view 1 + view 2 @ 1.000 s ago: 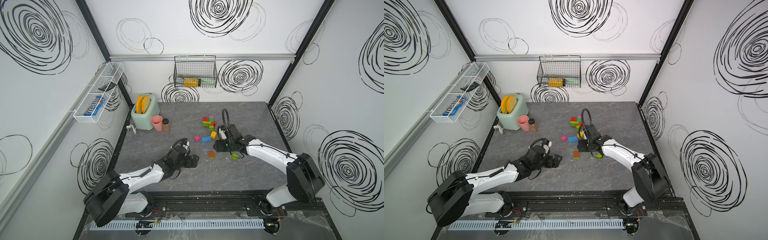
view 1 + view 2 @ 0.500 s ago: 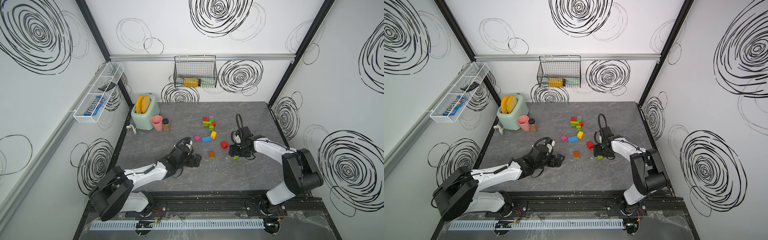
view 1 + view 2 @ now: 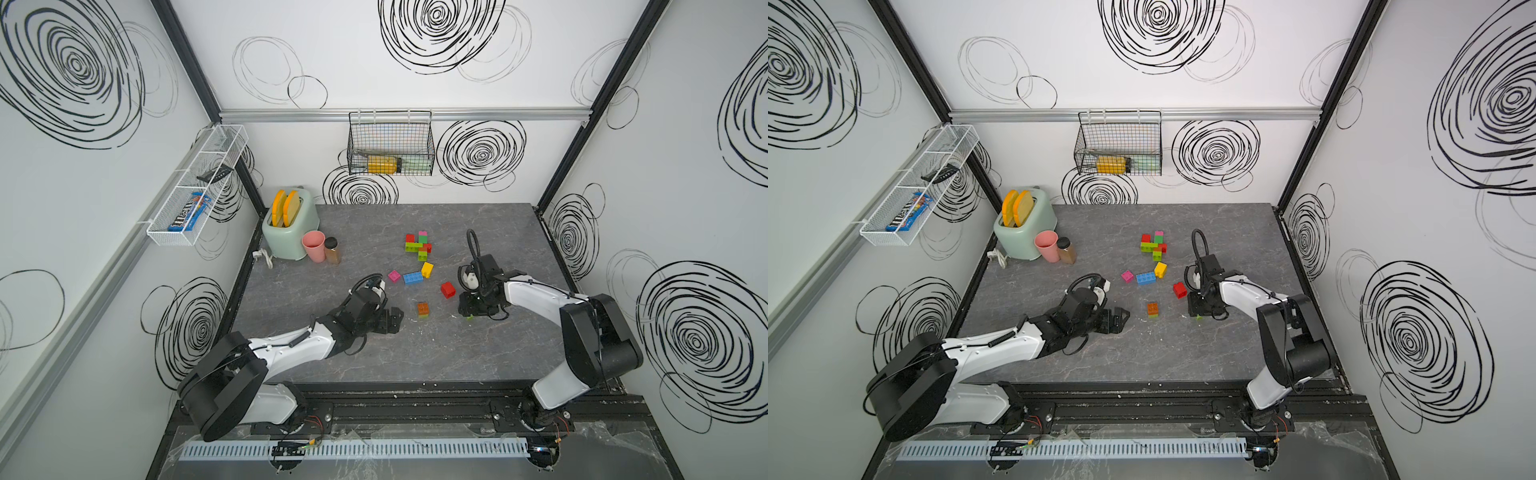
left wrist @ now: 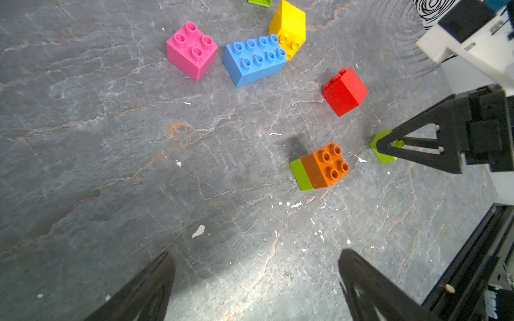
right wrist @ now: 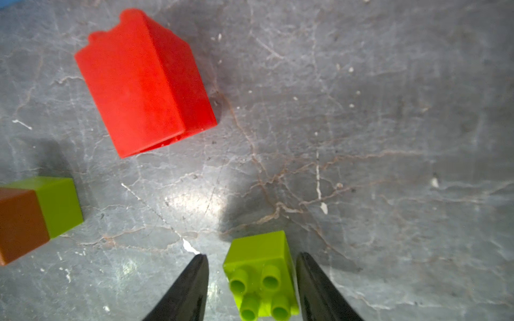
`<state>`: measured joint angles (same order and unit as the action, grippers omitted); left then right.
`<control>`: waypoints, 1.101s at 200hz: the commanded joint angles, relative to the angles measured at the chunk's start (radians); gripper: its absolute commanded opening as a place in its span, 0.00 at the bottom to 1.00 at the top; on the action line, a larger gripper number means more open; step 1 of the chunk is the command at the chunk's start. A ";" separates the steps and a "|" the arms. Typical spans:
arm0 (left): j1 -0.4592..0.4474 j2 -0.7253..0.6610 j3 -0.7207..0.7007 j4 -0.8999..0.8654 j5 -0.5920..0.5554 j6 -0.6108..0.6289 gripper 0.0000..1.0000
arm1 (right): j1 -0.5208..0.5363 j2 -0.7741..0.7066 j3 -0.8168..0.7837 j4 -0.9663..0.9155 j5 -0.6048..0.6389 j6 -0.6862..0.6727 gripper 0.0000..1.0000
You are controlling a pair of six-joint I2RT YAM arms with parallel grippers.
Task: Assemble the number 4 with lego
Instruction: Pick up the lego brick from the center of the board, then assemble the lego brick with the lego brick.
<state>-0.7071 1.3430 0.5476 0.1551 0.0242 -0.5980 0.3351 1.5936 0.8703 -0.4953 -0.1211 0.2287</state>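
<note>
1. the right gripper point(image 5: 252, 257) is parted, one finger on each side of the lime brick point(image 5: 260, 275). slim gaps show, so nothing is gripped yet.
2. the brick sits squarely between the jaws, seemingly tipped over with its studs toward the wrist. it is squarish, with no long axis.
3. the left gripper point(image 4: 256, 253) hangs wide, empty and well apart, so the right arm is nearer.

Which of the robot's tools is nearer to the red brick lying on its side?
Right. The right tool sits just beside the red brick, straddling a lime brick. The left tool hangs open farther off, past the orange-on-lime stack.
</note>
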 commanded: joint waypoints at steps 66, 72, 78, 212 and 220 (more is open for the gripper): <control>-0.001 -0.002 0.005 0.032 -0.008 0.003 0.96 | 0.041 0.008 0.010 -0.043 0.041 0.018 0.47; -0.002 -0.002 0.005 0.032 -0.006 0.003 0.96 | 0.042 0.007 0.011 -0.042 0.041 0.019 0.46; -0.002 -0.002 0.005 0.032 -0.005 0.003 0.96 | 0.042 0.005 0.010 -0.044 0.041 0.019 0.44; 0.038 0.246 0.149 0.240 0.436 -0.142 0.40 | 0.201 -0.030 0.109 0.093 -0.286 0.158 0.00; 0.048 0.262 0.156 0.250 0.449 -0.145 0.37 | 0.208 -0.018 0.123 0.088 -0.273 0.159 0.00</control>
<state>-0.6876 1.5669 0.6701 0.3218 0.4072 -0.6975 0.5270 1.5383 0.9424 -0.4328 -0.3634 0.3546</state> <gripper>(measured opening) 0.396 0.349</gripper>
